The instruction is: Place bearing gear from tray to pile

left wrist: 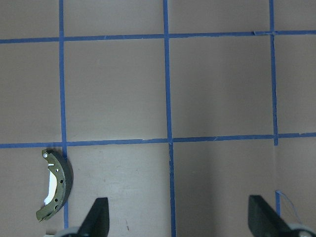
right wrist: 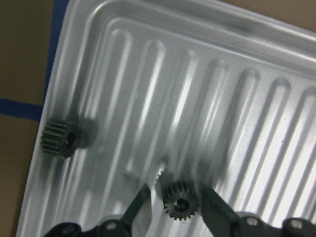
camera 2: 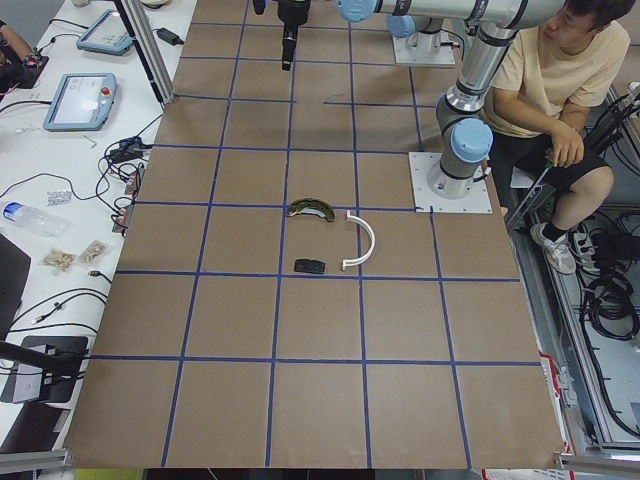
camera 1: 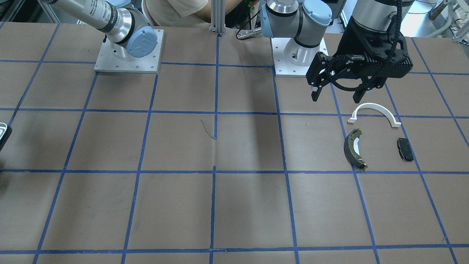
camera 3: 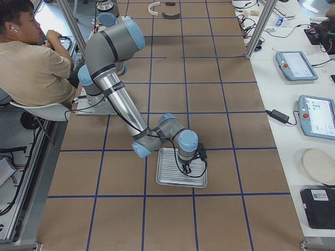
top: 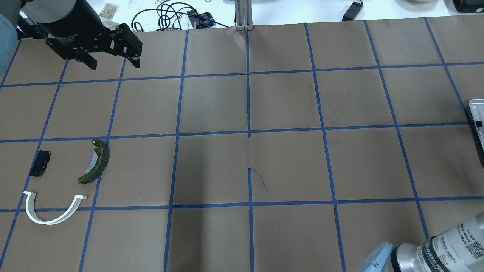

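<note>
Right wrist-mounted | grasping bearing gear (right wrist: 180,202) at 6 o'clock on tray (right wrist: 276,113) with right jaws spread astride | centre, pinch across teeth, lift straight | left jaws: spread

Tray (top: 477,113) cut off by overhead edge, second gear (right wrist: 59,138) blurred

- Worktop (top: 287,166): tray (camera 3: 167,180) at the robot's right end, pile (camera 2: 330,240) at its left end, well apart.
- Tray: two gears in it. One gear (right wrist: 181,200) lies between the fingers (right wrist: 142,203) of the right gripper (right wrist: 176,191); the second gear (right wrist: 59,138) lies near the middle of a tray side.
- Pile: brake shoe (top: 101,160), with the pad (top: 39,163) to its left and apart from it. The half-ring bracket (top: 47,222) lies nearer the robot than both.
</note>
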Available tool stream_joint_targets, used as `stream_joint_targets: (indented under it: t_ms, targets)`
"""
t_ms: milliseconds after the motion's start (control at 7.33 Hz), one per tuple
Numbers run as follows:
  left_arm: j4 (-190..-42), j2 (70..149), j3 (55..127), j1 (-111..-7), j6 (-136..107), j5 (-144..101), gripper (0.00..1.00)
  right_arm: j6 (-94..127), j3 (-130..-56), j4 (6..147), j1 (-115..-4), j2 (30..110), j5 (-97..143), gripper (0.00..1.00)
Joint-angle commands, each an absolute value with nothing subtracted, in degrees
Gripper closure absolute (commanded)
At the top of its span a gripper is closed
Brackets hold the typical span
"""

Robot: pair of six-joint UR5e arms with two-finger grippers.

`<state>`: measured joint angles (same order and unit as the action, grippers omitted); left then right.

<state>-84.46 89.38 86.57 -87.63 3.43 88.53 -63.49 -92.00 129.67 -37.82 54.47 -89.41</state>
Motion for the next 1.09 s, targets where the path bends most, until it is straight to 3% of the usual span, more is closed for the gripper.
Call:
stream_joint_targets:
  t_ms: [0, 273, 409, 682, 955]
  targets:
    - [-84.5, 89.4, 86.6, -87.6, 3.4, 88.5, 0.00, -62.9, -91.9, 129.6, -37.8, 54.7, -89.5, 0.67]
    - [-84.5, 89.4, 86.6, -87.6, 3.4, 88.5, 0.00, -62.7, -91.9, 129.4, -37.9, 54.9, -89.7, 0.87]
    - [-84.5, 89.4, 86.6, -87.6, 3.4, 88.5, 0.00, -62.5, -91.9, 129.2, -38.1, 55.9, -89.8, 0.91]
    - [-84.5, 89.4, 86.6, -87.6, 3.4, 88.5, 0.00, -57.9, -92.7, 126.8, -41.5, 62.6, -89.8, 0.93]
    - [-84.5, 89.4, 86.6, -87.6, 3.4, 88.5, 0.00, -47.3, -93.4, 118.6, -51.5, 70.3, -90.1, 0.93]
